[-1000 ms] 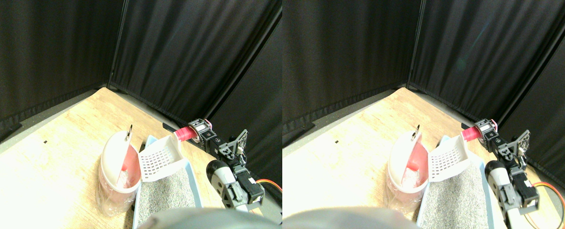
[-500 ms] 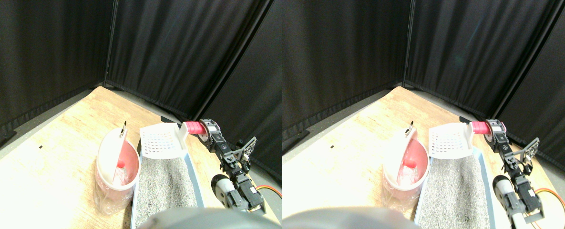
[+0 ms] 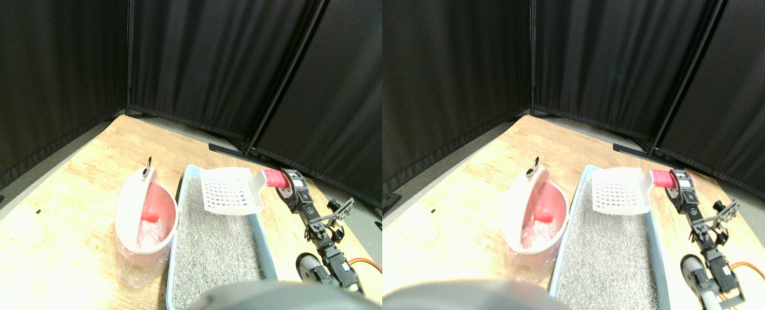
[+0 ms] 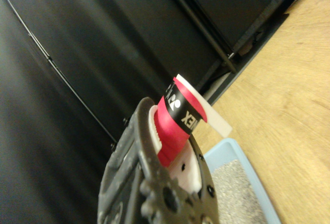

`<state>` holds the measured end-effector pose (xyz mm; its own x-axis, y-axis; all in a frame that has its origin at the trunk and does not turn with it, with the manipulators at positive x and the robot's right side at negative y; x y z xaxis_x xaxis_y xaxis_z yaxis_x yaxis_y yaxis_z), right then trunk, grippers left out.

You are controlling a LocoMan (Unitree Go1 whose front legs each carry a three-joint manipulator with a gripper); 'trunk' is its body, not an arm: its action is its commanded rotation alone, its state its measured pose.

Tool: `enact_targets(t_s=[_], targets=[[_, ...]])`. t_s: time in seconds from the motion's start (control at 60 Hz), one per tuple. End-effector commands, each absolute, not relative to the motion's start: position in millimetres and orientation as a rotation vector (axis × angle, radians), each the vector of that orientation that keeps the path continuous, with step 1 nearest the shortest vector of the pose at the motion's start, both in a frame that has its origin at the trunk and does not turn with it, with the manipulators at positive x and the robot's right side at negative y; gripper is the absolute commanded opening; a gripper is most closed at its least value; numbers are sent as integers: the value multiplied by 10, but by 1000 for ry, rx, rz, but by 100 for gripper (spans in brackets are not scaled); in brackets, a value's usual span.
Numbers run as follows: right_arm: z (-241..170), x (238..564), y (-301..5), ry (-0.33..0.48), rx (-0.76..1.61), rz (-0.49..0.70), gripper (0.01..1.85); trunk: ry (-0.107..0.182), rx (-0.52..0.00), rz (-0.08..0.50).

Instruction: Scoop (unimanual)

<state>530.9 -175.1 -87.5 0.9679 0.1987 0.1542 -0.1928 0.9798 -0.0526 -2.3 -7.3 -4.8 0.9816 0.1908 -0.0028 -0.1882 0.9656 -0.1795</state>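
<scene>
Plainly the right gripper (image 3: 283,181) is clamped on the scoop's red-wrapped handle (image 3: 271,177); the wrist view shows that handle (image 4: 178,118) seated in the dark jaw frame. From the jaws the scoop runs leftward, its long axis roughly level, ending in the white slotted scoop (image 3: 230,191). It hangs above the far end of the blue tray (image 3: 177,227), over the grey litter (image 3: 217,236) and seemingly clear of it. Whether it carries anything I cannot tell. The pink bin (image 3: 144,213), lid tipped up, stands just left of the tray, further left again than the scoop's tip. So a dig would likely mean tilting the scoop downward into the litter directly below.
</scene>
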Motion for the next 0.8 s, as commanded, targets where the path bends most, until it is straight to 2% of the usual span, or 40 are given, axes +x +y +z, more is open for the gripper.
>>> enact_targets(t_s=[0.017,0.15,0.3,0.35,0.4,0.8], targets=[[-863,5318,-1804,-211,23,222,5,-6,-204,183],[-1029,5230,-1917,-177,67,177,5,-3,-196,172],[-1192,5222,-1992,-187,92,204,5,2,-187,164],[-1273,5202,-2039,-160,122,164,5,3,-185,162],[-1336,5202,-2073,-151,130,178,5,4,-184,160],[-1737,5172,-2304,-119,203,115,5,11,-164,145]])
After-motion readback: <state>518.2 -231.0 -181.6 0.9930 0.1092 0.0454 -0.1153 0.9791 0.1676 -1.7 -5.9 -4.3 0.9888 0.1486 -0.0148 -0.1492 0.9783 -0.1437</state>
